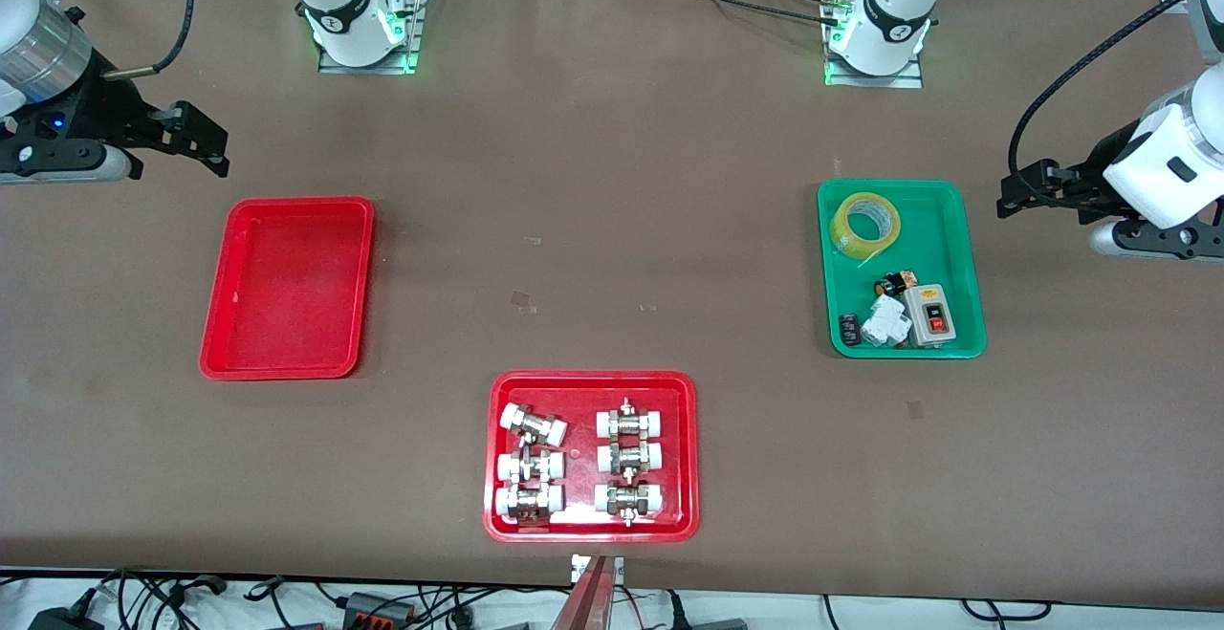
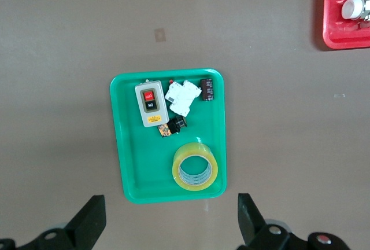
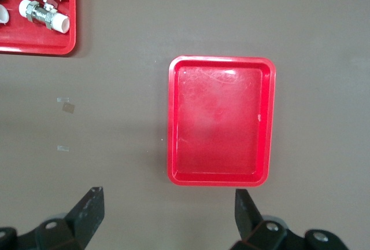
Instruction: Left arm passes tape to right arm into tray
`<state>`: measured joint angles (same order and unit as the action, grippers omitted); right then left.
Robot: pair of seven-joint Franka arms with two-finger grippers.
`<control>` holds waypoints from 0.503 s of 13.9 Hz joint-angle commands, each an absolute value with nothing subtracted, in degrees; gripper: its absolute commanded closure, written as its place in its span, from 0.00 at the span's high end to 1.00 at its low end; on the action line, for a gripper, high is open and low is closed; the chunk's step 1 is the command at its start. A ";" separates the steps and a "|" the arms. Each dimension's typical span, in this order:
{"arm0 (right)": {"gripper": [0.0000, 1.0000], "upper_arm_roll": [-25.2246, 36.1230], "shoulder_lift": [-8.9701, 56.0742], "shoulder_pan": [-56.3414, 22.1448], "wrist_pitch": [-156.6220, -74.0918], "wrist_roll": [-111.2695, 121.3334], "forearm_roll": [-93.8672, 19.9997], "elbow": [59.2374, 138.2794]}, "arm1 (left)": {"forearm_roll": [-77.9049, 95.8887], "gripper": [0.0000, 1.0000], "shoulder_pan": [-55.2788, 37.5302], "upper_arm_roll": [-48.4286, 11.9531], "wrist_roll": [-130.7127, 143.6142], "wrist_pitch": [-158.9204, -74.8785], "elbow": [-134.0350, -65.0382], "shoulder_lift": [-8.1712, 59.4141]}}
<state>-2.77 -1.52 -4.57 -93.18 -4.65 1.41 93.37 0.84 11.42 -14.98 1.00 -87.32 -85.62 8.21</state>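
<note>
- The tape [image 1: 865, 224] lies flat, core hole facing up, in the green tray [image 1: 961, 267], in the corner farthest from the front camera and toward the right arm's end. It sits apart from the switch box [image 1: 929, 315] and the small white and black parts [image 1: 885, 316], which cluster at the tray's nearer end.
- The left gripper [image 1: 1014, 198] hangs over bare table just off the green tray, toward the left arm's end, with its fingers [image 2: 87, 221] spread wide and empty.
- In the left wrist view the tape [image 2: 196, 166] lies just ahead of the spread fingers and between their lines, so a short reach and a descent should bring the gripper over it.
- A flat roll probably calls for one finger in the core and one outside the wall.
- The right gripper [image 1: 206, 147] waits, wide and empty, over bare table beside the plain red tray [image 1: 215, 324], well apart from the green tray.
- The left arm is far nearer the tape; nothing is lifted yet.
</note>
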 commanded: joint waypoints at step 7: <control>1.00 -2.46 -0.62 -4.31 -88.33 -5.45 1.58 91.93 | 1.58 1.00 12.66 -14.77 0.18 -99.12 -102.35 12.83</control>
